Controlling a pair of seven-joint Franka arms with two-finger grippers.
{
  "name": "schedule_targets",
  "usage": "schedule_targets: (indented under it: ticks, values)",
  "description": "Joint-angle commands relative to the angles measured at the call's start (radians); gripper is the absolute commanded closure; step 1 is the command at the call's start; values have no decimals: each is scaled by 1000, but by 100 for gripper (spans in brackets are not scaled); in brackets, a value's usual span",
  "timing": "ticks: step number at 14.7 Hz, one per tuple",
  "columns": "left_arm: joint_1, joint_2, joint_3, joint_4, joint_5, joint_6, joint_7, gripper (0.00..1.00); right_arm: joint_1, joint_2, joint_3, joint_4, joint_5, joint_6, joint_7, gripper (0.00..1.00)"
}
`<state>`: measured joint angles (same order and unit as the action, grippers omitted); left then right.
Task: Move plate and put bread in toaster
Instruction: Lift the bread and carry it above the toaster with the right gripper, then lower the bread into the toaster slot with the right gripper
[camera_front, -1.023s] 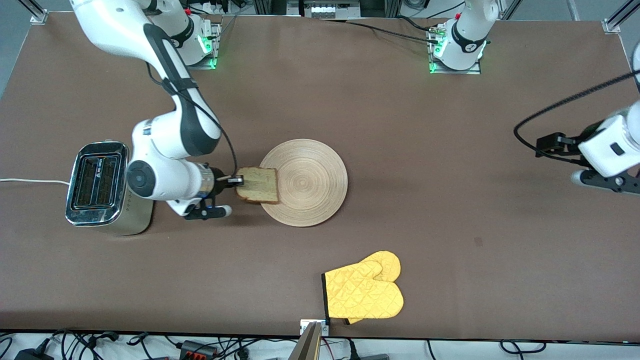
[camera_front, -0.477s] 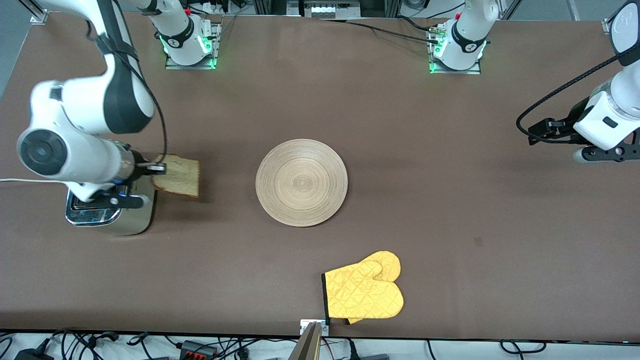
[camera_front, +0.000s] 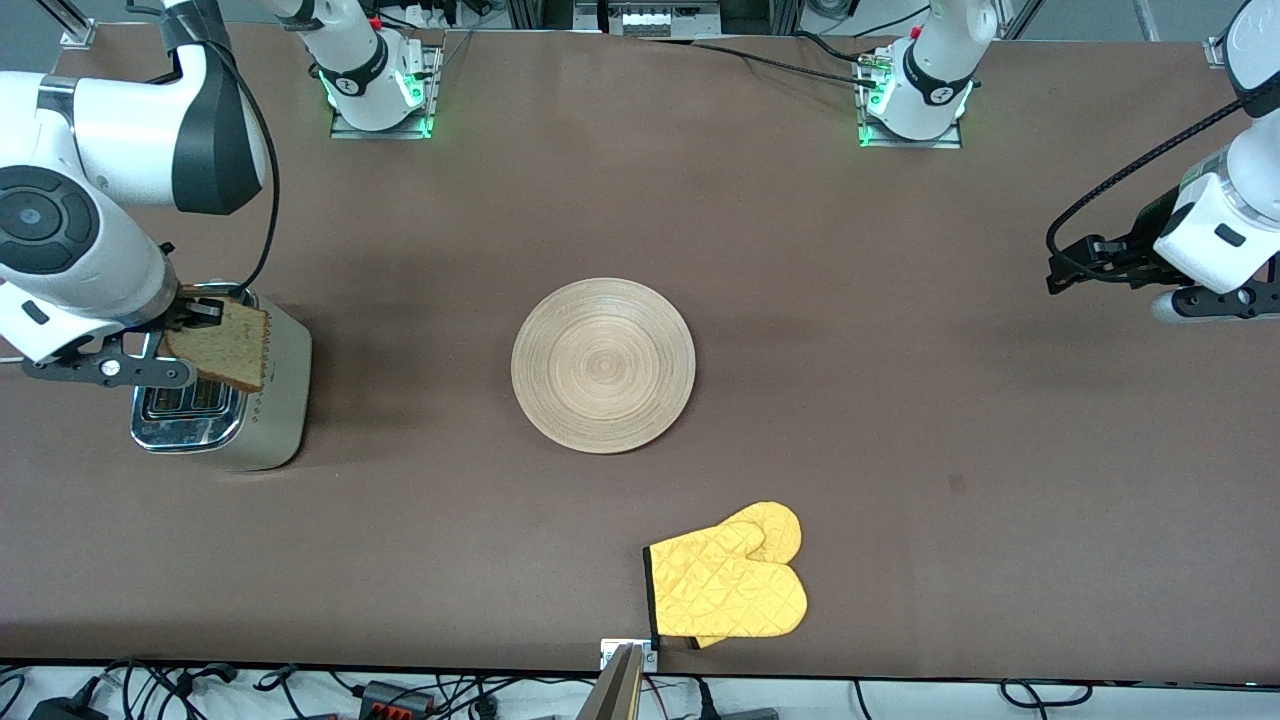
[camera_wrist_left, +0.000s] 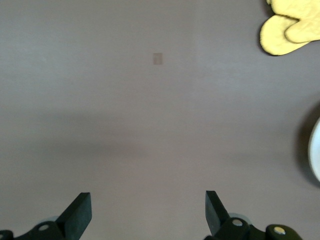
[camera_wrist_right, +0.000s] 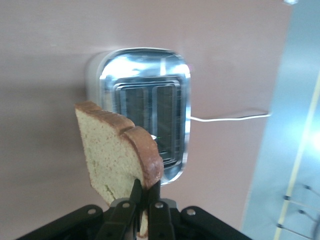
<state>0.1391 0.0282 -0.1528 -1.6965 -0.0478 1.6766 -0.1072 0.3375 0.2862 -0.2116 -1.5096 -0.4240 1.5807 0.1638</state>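
I am now holding the squarish brown-crusted bread slice (camera_front: 222, 343) pinched in the right gripper (camera_front: 203, 309) above the shiny silver toaster (camera_front: 215, 392), carried off the round tan wooden plate (camera_front: 603, 365), which is sitting mid-table. Next comes lining it up with a slot. The left gripper (camera_wrist_left: 146, 215) is waiting, jaws wide and empty, over the table (camera_front: 900, 400) at its own end.

Colours and patterns on the brown tabletop (camera_front: 900, 420)

The plate (camera_front: 603, 365) was light tan with concentric rings; the bread (camera_front: 222, 345) pale and speckled with a dark brown crust; the toaster (camera_front: 270, 400) shiny silver with a dotted side; the oven mitt (camera_front: 728, 585) quilted yellow, black-edged.
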Motion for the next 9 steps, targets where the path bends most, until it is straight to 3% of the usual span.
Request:
schedule_targets:
  ticks: [1, 4, 9]
  values:
    - [28, -13, 16, -2, -58, 5, 46, 0, -1, 5, 0, -7, -73, -2, 23, 100]
    - [31, -14, 13, -3, -52, 0, 58, 0, -43, 8, 0, -70, -75, 60, 11, 100]
    - [28, -21, -28, 0, 34, -3, 46, 0, -51, 8, 0, -81, -108, 65, 0, 100]
